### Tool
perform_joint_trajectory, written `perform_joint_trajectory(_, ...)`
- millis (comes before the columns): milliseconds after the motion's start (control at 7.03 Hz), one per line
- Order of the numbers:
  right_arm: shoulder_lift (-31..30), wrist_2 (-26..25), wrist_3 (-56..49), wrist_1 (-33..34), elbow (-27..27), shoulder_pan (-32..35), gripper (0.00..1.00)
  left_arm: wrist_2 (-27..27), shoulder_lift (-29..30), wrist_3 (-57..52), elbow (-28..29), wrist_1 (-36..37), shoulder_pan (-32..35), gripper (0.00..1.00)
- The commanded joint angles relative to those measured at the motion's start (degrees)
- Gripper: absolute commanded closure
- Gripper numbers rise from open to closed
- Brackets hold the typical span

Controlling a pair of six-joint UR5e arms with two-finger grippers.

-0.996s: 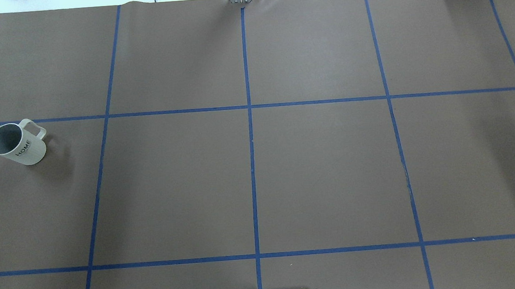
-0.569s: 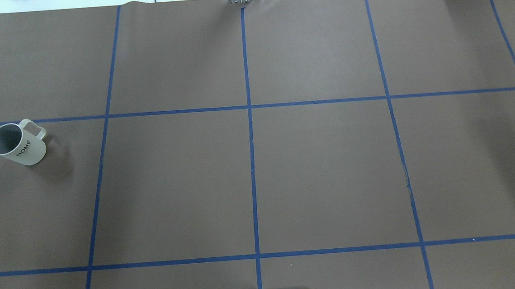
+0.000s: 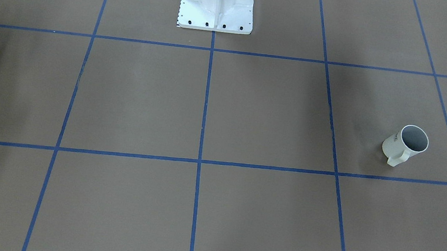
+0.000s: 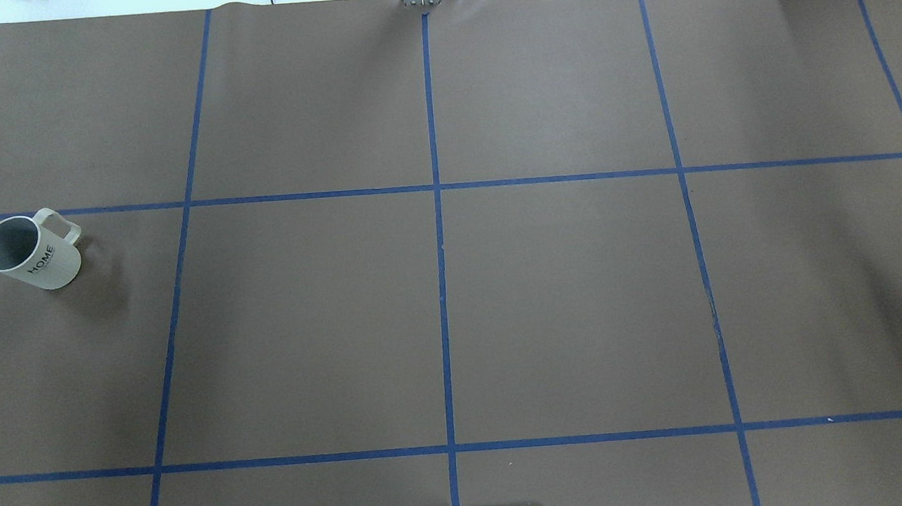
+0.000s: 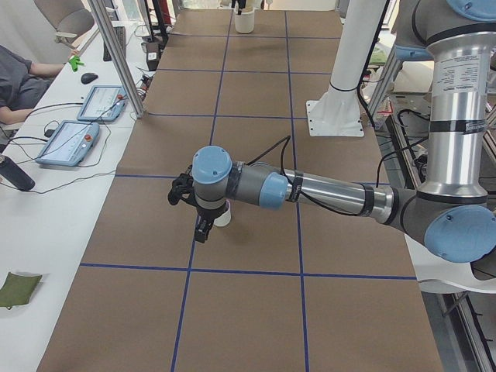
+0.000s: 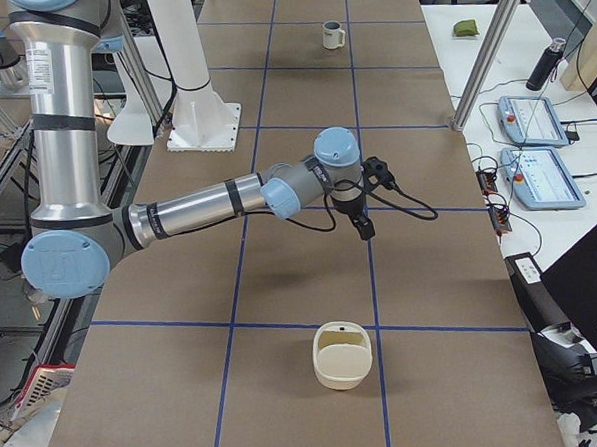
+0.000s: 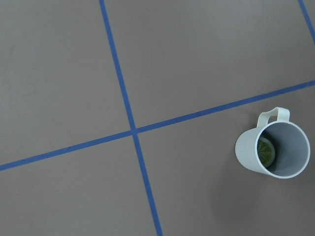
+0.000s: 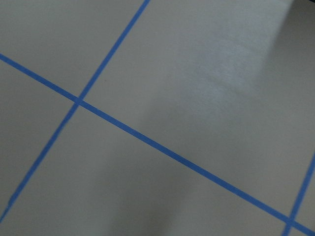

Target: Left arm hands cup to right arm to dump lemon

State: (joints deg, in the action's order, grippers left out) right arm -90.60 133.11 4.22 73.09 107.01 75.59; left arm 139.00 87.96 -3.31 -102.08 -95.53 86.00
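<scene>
**Q:** Panel by panel, please: where is the cup?

**A:** Overhead view: I see the cup (image 4: 30,252) upright on the brown table cover (image 4: 565,300). It stands on the robot's left, in the leftmost square of the middle row of the blue tape grid (image 4: 441,285). Its side reads "HOME" in black. In the front-facing view only the letters "ME" show on it. Left wrist view: looking down into the cup, I see a yellow-green lemon (image 7: 266,151) lying against the inner wall.

**Q:** And the end effectors?

**A:** Left side view: the left arm (image 5: 333,194) reaches out level, and the left gripper (image 5: 203,226) hangs near the cup and partly hides it. Whether its fingers are spread or closed I cannot tell. Right side view: the right arm (image 6: 193,211) stretches over the table with the right gripper (image 6: 364,225) pointing down — its finger spacing, too, I cannot tell. A cream container (image 6: 342,366) stands at that end. The label on the left arm's upright tube is too small to read.
</scene>
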Motion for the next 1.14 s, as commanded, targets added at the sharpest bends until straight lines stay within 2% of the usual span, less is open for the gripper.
perform_joint_trajectory(0,5.2,-0.4,8.2,-0.4,0.0,-6.3,0.0,-0.6,1.2,14.6,1.7,-3.9,-7.8,0.0)
perform_joint_trajectory(284,6.7,-0.7,11.2,-0.4,0.0,-8.9,0.0,-2.8,1.4,26.3,4.7,-13.8,-12.4,0.0)
perform_joint_trajectory(569,7.1,-1.5,11.6,-0.5,0.1,-9.9,0.0,-13.3,2.2,38.3,7.2,-22.1,-20.3,0.02)
perform_joint_trajectory(853,7.1,-1.5,11.5,-0.5,0.1,-10.3,0.0,-13.8,3.5,37.9,10.1,-23.8,-21.9,0.19)
perform_joint_trajectory(996,7.1,-1.5,11.5,-0.5,0.2,-10.4,0.0,-13.8,3.5,37.9,10.1,-23.8,-22.1,0.32)
